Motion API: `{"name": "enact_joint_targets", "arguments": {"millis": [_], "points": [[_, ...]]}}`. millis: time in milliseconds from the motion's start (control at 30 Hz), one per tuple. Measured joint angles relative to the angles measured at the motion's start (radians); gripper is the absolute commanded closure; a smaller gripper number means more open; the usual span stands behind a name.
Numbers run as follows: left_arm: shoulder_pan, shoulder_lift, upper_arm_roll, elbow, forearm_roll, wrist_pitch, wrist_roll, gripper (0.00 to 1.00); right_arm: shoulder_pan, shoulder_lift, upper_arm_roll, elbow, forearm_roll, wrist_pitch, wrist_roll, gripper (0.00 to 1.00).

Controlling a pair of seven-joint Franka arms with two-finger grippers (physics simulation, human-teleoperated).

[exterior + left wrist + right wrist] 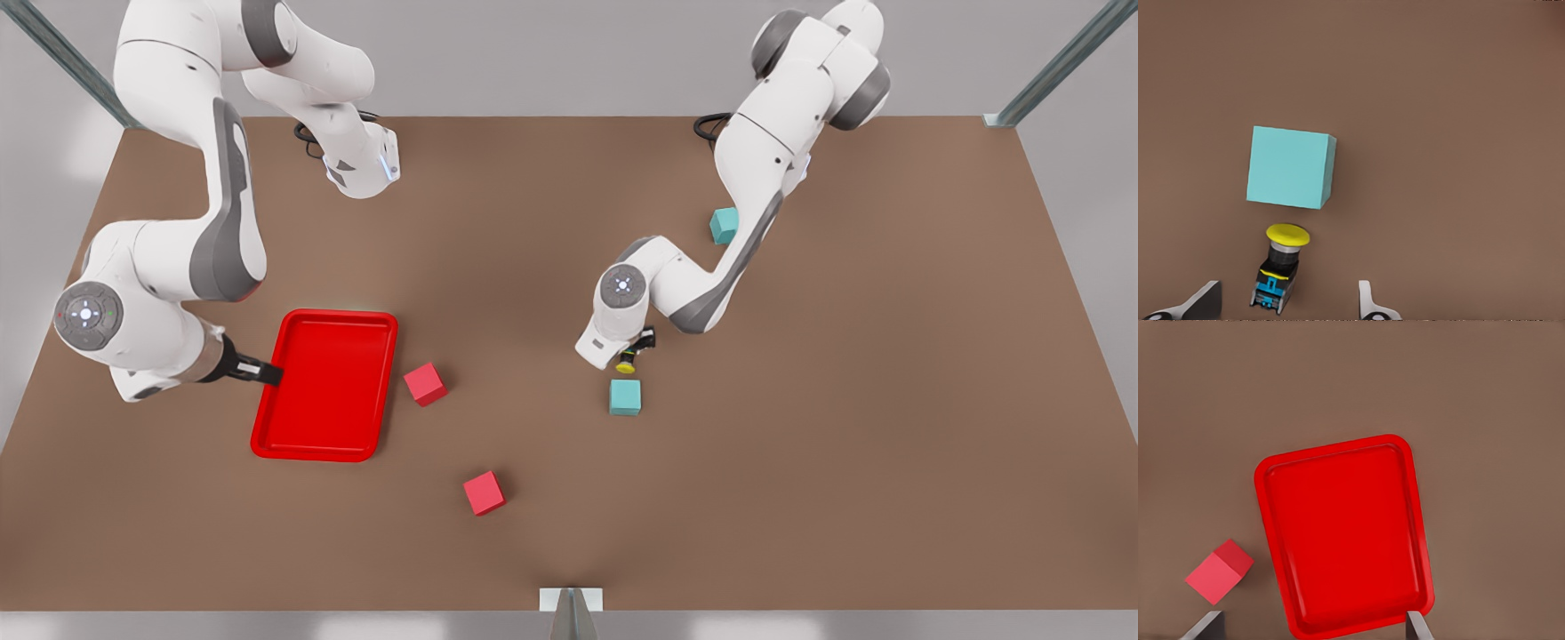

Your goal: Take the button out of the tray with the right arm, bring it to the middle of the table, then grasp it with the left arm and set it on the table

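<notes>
your left arm (pixel 756 178) reaches in from the table's far edge, elbow bent, its wrist folded down near the middle of the table (pixel 800 498). its left gripper (pixel 1289 303) hangs just above the surface with fingers (pixel 1205 303) spread wide, and the button (pixel 1281 265) sits between them without touching either one that you can see. the button lies tipped on its side, yellow cap pointing at the teal cube (pixel 1290 167) just beside it, grey-black body with a blue patch nearest the gripper. in the front view the button (pixel 628 359) shows just under the wrist, a little toward the near edge from it.

your right arm (pixel 169 231) curls down by the edge on the front view's left, forearm low, and its right gripper (pixel 265 373) sits at the rim of the tray (pixel 267 436). its fingers (pixel 1205 628) are spread, holding nothing. the tray holds nothing. one red cube (pixel 425 383) lies just beside the tray, another red cube (pixel 484 492) nearer the near edge. a second teal cube (pixel 725 226) sits by the left arm's forearm. you won't find any readable writing here.
</notes>
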Motion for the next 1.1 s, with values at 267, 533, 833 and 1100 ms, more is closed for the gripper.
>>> {"name": "enact_joint_targets", "arguments": {"millis": [267,533,833,1100], "points": [[0.004,-0.006,0.0,-0.066,0.071,0.042,-0.072,0.0,-0.03,0.01,-0.002,0.007,0.005,0.024,-0.043,0.0],[0.003,-0.002,-0.001,-0.179,0.123,0.164,-0.123,0.0,-0.037,0.007,-0.001,0.011,0.005,0.029,-0.07,0.0],[0.006,0.015,-0.002,-0.214,0.136,0.263,-0.156,0.0,-0.037,0.008,0.005,0.017,0.02,0.026,-0.089,0.0],[0.011,0.014,-0.002,-0.248,0.137,0.323,-0.167,0.0,-0.027,0.008,0.007,0.002,0.035,-0.005,-0.099,0.0]]}}
